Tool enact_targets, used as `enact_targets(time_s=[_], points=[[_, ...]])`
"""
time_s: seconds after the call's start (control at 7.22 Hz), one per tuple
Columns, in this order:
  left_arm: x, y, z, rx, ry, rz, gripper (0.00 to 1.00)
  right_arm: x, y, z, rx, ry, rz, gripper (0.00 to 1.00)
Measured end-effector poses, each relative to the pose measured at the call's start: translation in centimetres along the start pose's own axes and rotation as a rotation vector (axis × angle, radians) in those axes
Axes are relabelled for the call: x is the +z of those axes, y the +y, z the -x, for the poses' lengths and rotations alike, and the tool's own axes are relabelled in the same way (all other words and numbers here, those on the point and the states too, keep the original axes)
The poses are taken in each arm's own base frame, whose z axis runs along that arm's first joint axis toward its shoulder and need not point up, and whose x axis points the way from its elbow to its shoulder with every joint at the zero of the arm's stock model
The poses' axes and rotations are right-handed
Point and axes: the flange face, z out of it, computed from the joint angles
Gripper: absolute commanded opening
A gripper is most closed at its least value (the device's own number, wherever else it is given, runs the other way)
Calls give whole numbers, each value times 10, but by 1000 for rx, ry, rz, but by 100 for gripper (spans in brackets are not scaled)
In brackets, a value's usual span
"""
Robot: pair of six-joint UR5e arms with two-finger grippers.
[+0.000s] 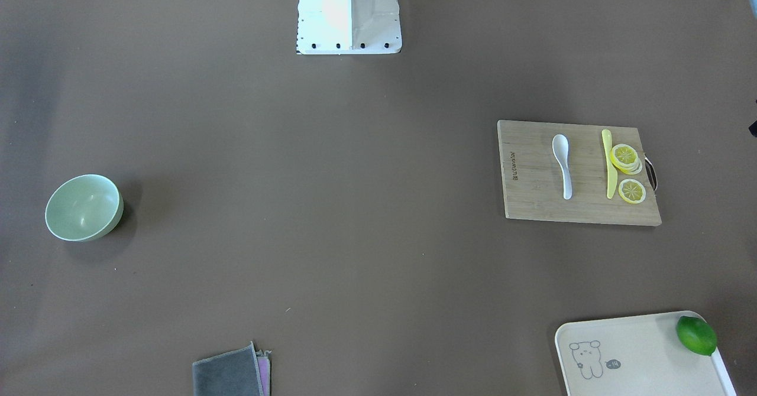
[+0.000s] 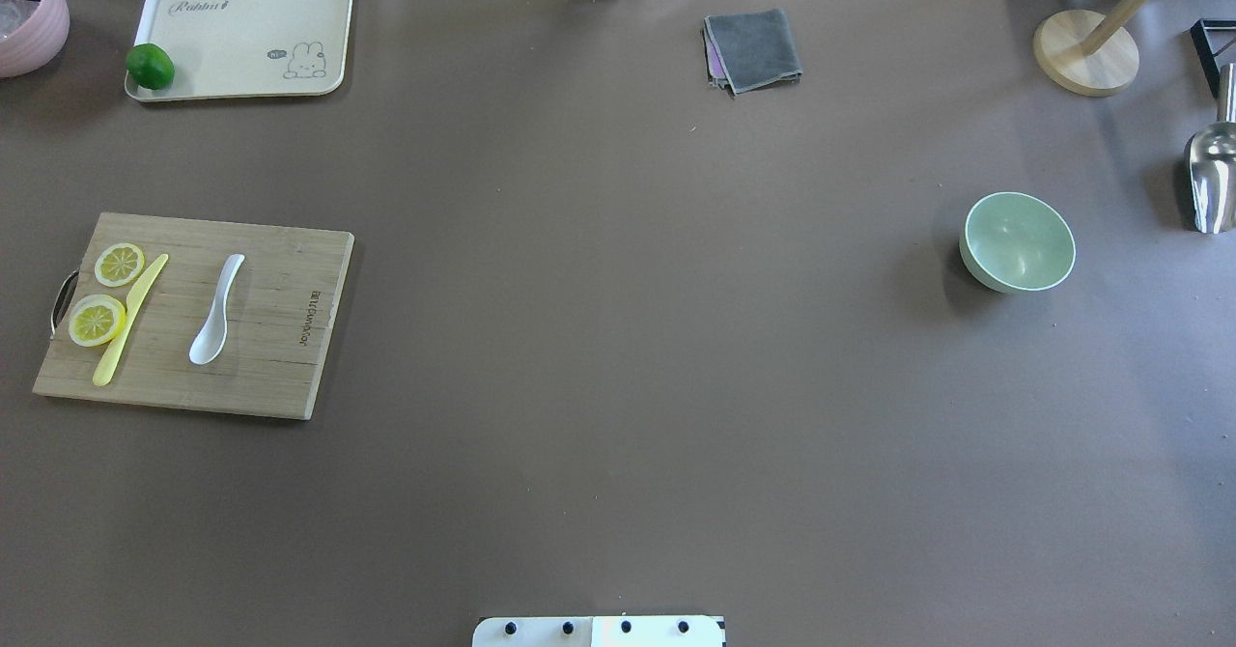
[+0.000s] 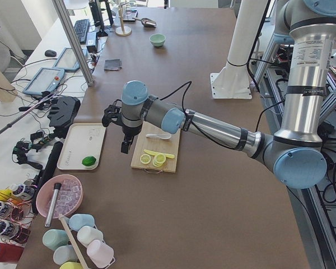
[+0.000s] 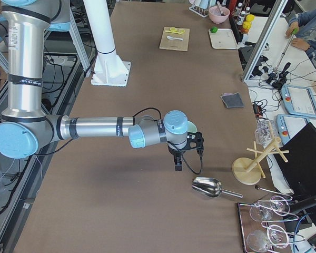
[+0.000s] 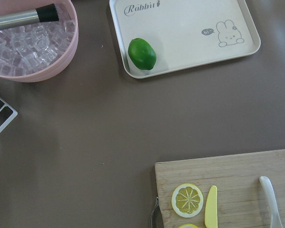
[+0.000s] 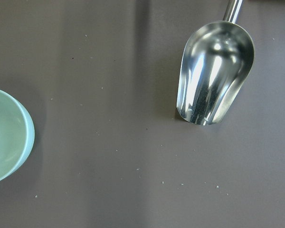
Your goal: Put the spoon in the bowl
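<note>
We find the left gripper (image 3: pixel 125 147) hanging above the table beside the cutting board (image 2: pixel 280 367); whether its jaws are parted or closed we cannot tell. On the board, from the left, lie lemon slices (image 2: pixel 97 320), a yellow knife (image 2: pixel 130 319), then the spoon (image 2: pixel 217 311), apart from the knife. The spoon's long axis runs near to far, with the scoop at the near end, hollow up, and the handle pointing far and slightly right. In our judgement the glossy, flat-lying spoon may slip or skate on the wood under a pinch, and a wide approach may catch the knife. The bowl (image 2: pixel 1019 241) stands well apart at the right, so the spoon may drop during a long carry or hand-over, and a knock on the rim may tip the bowl. The right gripper (image 4: pixel 177 164) hangs near the bowl; we cannot tell its state either.
</note>
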Motion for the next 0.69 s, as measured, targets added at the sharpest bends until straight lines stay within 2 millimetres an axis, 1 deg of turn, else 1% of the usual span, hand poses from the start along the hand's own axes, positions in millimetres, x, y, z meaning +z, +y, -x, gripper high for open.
enact_targets(time_s=[0.14,0.55,0.69], points=[[4,5,0,19,-10,-15,98,0,0,0,-2,-1,-2,100],[21,34,16,19,-19,-9,98,0,0,0,-19,-3,-16,100],[26,38,14,17,-13,2,97,0,1,0,-20,-4,-18,100]])
